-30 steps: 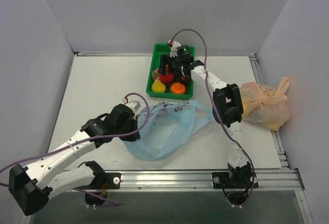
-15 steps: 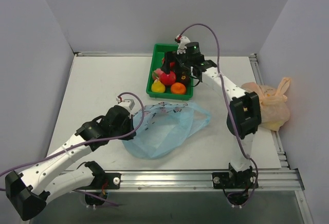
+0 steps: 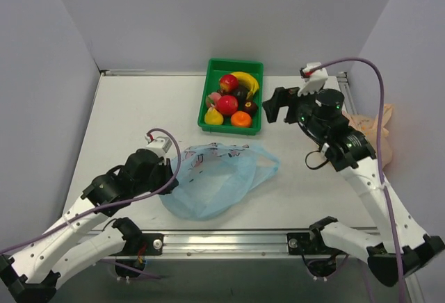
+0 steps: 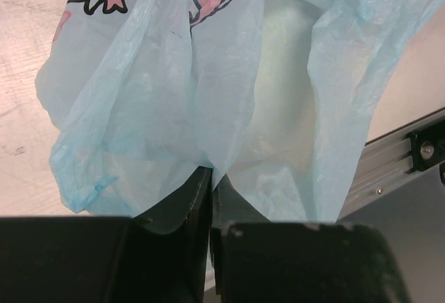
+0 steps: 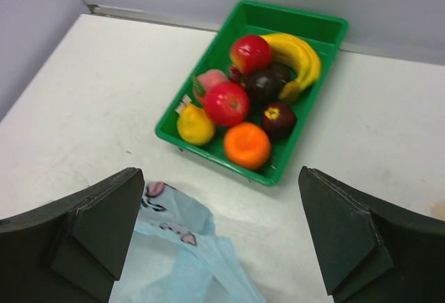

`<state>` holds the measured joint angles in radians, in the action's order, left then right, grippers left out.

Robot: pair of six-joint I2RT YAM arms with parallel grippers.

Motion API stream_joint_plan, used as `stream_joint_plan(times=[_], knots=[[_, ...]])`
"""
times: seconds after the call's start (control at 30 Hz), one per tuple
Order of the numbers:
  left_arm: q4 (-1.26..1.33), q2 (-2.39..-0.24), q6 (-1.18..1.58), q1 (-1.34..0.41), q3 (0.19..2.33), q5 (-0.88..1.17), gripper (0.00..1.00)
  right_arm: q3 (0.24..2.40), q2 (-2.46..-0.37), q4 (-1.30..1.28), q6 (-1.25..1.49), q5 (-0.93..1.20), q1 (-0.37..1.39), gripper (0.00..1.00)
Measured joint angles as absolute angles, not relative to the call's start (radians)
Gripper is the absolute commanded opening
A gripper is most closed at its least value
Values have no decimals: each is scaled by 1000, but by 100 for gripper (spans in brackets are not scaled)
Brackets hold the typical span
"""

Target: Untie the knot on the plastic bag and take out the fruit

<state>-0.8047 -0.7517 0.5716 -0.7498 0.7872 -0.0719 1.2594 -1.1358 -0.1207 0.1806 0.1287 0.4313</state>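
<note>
Left gripper point(image 4: 211, 186), jaws pressed shut, pinches a fold of the plastic bag point(image 3: 219, 178), which lies slack and flattened on the white table point(image 3: 125, 108) near its front edge. The right gripper point(image 3: 287, 105) hangs with its fingers spread wide and nothing between them, above the table just right of the green tray point(image 3: 236, 62). Inside that tray, at the back of the table and just behind the bag, sits the fruit point(image 3: 231, 101): a yellow banana point(image 5: 300, 56), one red apple point(image 5: 226, 103), a second red apple point(image 5: 250, 53) and an orange point(image 5: 247, 145), among other small pieces.
</note>
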Motion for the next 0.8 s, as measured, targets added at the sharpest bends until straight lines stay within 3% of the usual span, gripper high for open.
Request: stream_joint_plan(times=[0.1,0.2,0.33,0.47,0.8], knots=[[-836,-684,574,-749,787,-69,33,1172,-986,-204,170,37,430,100],[-854,-634,588,-749,787,-70,43,1113,-819,-282,157,-72,430,100],[-876,-609,601,-749,787,-72,73,1073,-619,-351,150,-181,426,100],[-902,-581,621,-749,795,-97,94,1065,-463,-405,143,-252,426,100],[-952,-412,642,-749,962,-406,97,984,-205,-536,129,-331,426,100]])
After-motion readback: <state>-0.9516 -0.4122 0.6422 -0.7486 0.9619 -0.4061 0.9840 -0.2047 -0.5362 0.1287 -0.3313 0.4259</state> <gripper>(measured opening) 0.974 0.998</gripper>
